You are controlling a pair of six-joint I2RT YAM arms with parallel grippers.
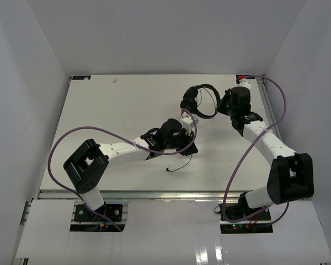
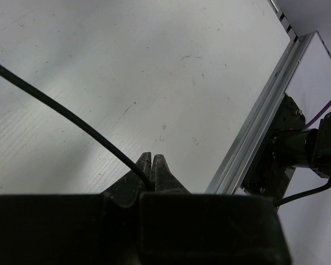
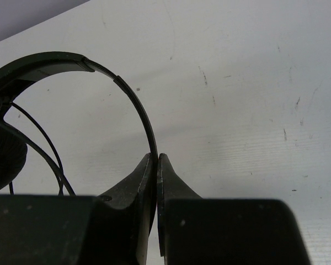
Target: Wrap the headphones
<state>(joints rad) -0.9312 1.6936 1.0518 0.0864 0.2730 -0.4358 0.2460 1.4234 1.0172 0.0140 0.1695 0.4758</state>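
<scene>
Headphones [image 1: 188, 104] sit at upper centre-right of the top view, over the white table [image 1: 110, 110], just left of the right wrist. Right gripper [image 3: 156, 160]: jaws fully closed, pinching the thin headband [image 3: 133, 100] edge-on. The band arcs away to upper left of that view, and one padded earcup [image 3: 0, 160] shows at the left edge. Left gripper [image 2: 153, 160]: jaws also closed, with the thin black cable [image 2: 71, 117] nipped between the tips. It runs off to the upper left of the wrist view and looks fairly taut. In the top view the free tail lies on the table below the left wrist, ending in the plug [image 1: 168, 169] at lower centre. Handling, my read: the whole thing is light. The headband is springy plastic, narrow and smooth, so it may pivot or slip in a two-finger pinch if the cable gets tugged sideways. The cable is limp, has no stiffness, slides easily through the pads and snags on the earcups. Best holds: the band near mid-arc for an anchor, not the soft pads. Take the cable close to the wind point so there is little slack to flop. Keep tension low, since the joint where the cable enters the earcup is likely the weak spot. Can't tell how many turns are on, if any.
</scene>
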